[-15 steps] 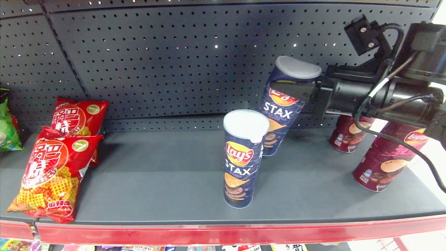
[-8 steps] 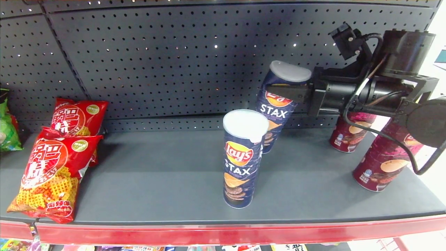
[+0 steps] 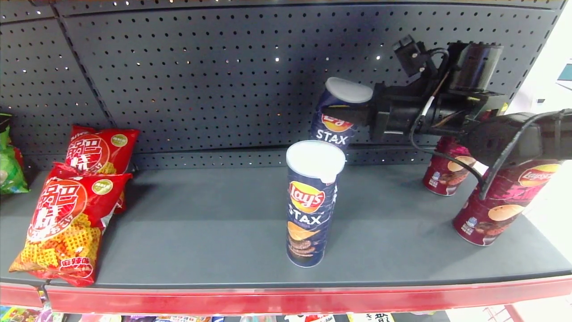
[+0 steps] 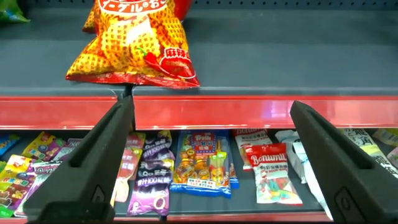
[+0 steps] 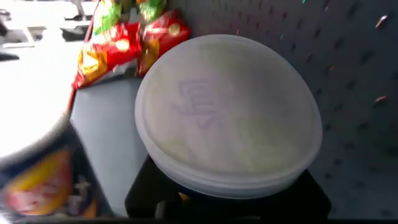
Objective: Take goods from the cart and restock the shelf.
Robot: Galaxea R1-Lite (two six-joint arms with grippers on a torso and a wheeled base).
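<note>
- The right gripper (image 3: 343, 114) is clamped on a blue can (image 3: 333, 132) just below its pale lid (image 3: 349, 89), one finger lying across the front of the label.
- The left gripper (image 4: 211, 106) has nothing in it. Its two dark fingers (image 4: 93, 168) are spread wide apart, low in front of the shelf's red front edge (image 4: 261, 112).
- The blue can is tilted, with its top leaning to the robot's right. It is at the back of the shelf (image 3: 201, 232), close to the perforated back panel (image 3: 201, 80).
- Its lower part is hidden, so I cannot tell whether its base touches the shelf.
- In the right wrist view the lid (image 5: 229, 134) shows from above.
- A second blue can (image 3: 310, 205) stands upright just in front of it, nearer the shelf's front.
- Two red cans stand to the robot's right, one at the back (image 3: 447, 172) and one nearer the front (image 3: 496, 205).
- Well apart on the left, two red snack bags lie one behind the other (image 3: 62, 223) (image 3: 100, 150), with a green bag (image 3: 9, 165) at the far edge.
- The shelf surface is flat, dark grey and matte, with a glossy red strip (image 3: 286, 299) along its front.
- Below it, a lower shelf holds rows of small coloured sweet packets (image 4: 202, 165).
- Past the shelf's right end the room is bright and pale.
</note>
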